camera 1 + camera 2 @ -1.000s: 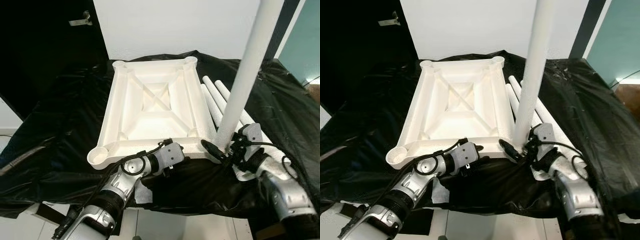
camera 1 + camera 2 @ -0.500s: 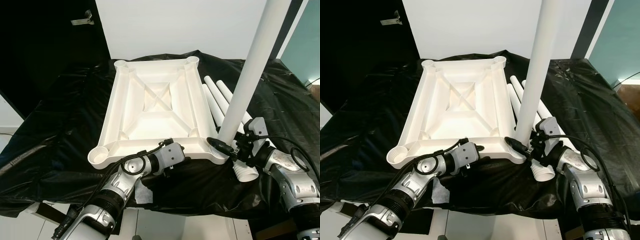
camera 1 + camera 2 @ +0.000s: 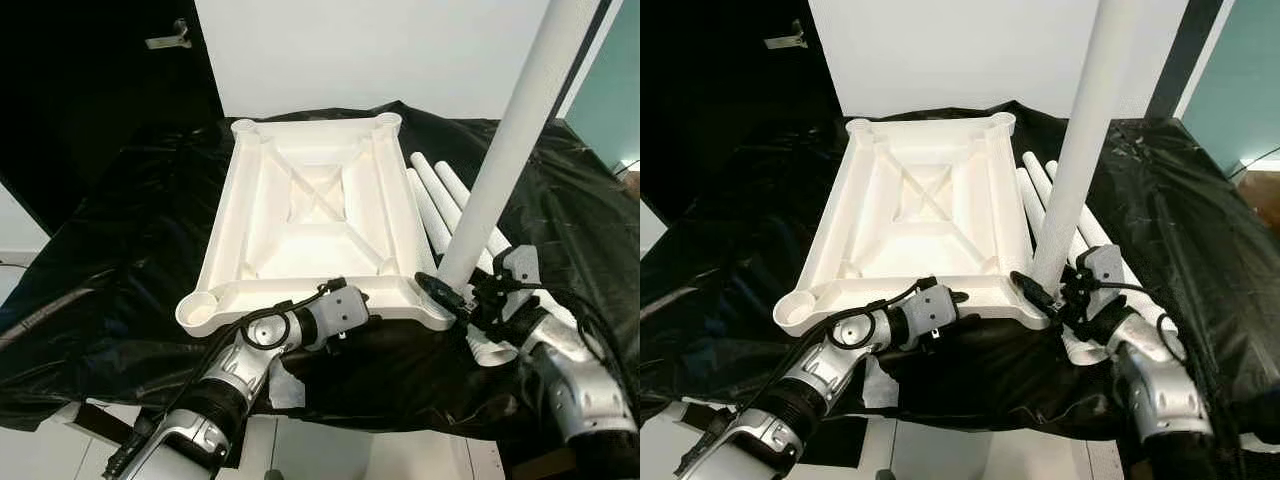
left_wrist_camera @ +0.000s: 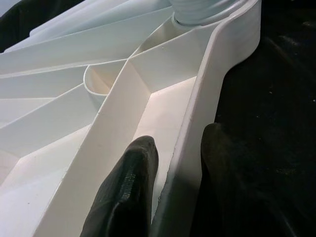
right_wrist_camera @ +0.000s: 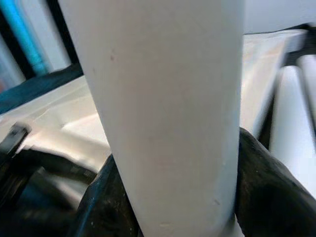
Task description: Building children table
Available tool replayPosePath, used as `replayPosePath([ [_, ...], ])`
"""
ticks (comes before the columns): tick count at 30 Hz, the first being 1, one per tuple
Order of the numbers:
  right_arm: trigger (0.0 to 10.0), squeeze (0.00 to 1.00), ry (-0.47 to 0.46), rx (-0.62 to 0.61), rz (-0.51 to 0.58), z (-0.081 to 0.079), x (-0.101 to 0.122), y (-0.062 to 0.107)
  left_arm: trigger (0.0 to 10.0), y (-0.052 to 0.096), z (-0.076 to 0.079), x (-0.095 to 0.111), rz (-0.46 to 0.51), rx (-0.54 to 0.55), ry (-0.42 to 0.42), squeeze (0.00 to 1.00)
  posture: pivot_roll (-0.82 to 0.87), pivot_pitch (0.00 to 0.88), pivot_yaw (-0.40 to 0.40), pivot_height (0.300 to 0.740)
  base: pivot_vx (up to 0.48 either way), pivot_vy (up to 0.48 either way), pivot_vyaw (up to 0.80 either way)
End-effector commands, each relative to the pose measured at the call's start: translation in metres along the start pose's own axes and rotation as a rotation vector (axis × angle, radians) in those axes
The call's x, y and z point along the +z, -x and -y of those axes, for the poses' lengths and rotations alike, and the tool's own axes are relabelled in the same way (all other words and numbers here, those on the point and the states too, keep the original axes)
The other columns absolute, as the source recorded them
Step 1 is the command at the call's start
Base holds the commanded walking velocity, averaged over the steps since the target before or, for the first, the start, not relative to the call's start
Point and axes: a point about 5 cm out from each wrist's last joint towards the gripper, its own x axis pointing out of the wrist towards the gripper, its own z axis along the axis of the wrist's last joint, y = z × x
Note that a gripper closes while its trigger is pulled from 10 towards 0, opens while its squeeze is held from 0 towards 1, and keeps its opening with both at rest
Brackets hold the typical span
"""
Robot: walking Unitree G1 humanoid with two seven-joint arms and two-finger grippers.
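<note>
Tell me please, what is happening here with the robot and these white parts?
The robot is assembling a small table. The white tabletop lies upside down on a black sheet. The left gripper pinches the tabletop's near rim, one finger on each side. The right gripper is closed around a white leg, standing in the near right corner socket and leaning slightly. Spare legs lie beside the tabletop on the right.

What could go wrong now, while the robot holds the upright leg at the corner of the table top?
The leg is tall and leans, gripped low by the right gripper, so it could tip or jam crooked in the corner socket. The left gripper pinches only the rim of the table top, which might slide on the black sheet.
</note>
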Motion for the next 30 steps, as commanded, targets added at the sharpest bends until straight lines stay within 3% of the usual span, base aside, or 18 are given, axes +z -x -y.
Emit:
replayPosePath([
  [1,0.0,0.00,0.000,-0.175,0.032,0.005,0.001,0.005,10.0,0.002,0.016,-0.021,-0.094,-0.047,0.063,0.00,-0.08,0.021,0.011,0.740,0.000,0.000,0.00],
  [4,0.0,0.00,0.003,-0.245,0.031,0.003,-0.002,0.008,10.0,0.002,0.016,-0.021,-0.094,-0.046,0.064,0.00,-0.08,0.021,0.011,0.740,0.000,0.000,0.00],
  [6,0.0,0.00,-0.008,-0.430,0.012,-0.015,-0.010,0.013,10.0,0.001,0.017,-0.021,-0.093,-0.046,0.068,0.00,-0.08,0.022,0.010,0.740,0.000,0.000,0.00],
  [9,0.0,0.00,-0.011,-0.521,0.010,-0.027,-0.012,0.015,10.0,0.001,0.018,-0.021,-0.092,-0.047,0.068,0.00,-0.08,0.024,0.012,0.740,0.000,0.000,0.00],
  [19,0.0,0.00,0.007,-0.555,-0.023,-0.035,-0.021,0.016,10.0,0.001,0.014,-0.022,-0.098,-0.053,0.058,0.00,-0.08,0.021,0.021,0.740,0.000,0.000,0.00],
  [20,3.8,0.00,0.012,-0.559,-0.026,-0.035,-0.020,0.014,10.0,0.001,0.014,-0.022,-0.098,-0.051,0.059,0.00,-0.08,0.021,0.021,0.740,0.000,0.000,0.00],
  [21,3.8,0.00,0.012,-0.559,-0.026,-0.035,-0.020,0.014,10.0,0.001,0.014,-0.022,-0.098,-0.051,0.059,0.00,-0.08,0.021,0.021,0.740,0.000,0.000,0.00],
  [22,10.0,0.00,0.053,-0.538,-0.031,-0.038,-0.018,0.009,10.0,0.000,0.015,-0.021,-0.095,-0.051,0.062,0.00,-0.08,0.020,0.018,0.740,0.000,0.000,0.00],
  [26,10.0,0.03,0.070,-0.515,-0.022,-0.040,-0.015,0.006,10.0,0.000,0.017,-0.021,-0.093,-0.053,0.064,0.00,-0.08,0.020,0.016,0.740,0.000,0.000,0.00],
  [27,10.0,1.00,0.065,-0.502,-0.012,-0.037,-0.013,0.007,10.0,-0.001,0.017,-0.021,-0.093,-0.052,0.065,0.00,-0.09,0.020,0.014,0.740,0.000,0.000,0.00],
  [30,10.0,1.00,0.047,-0.448,-0.001,-0.029,-0.010,0.008,10.0,-0.001,0.016,-0.021,-0.094,-0.049,0.067,0.00,-0.09,0.020,0.011,0.740,0.000,0.000,0.00],
])
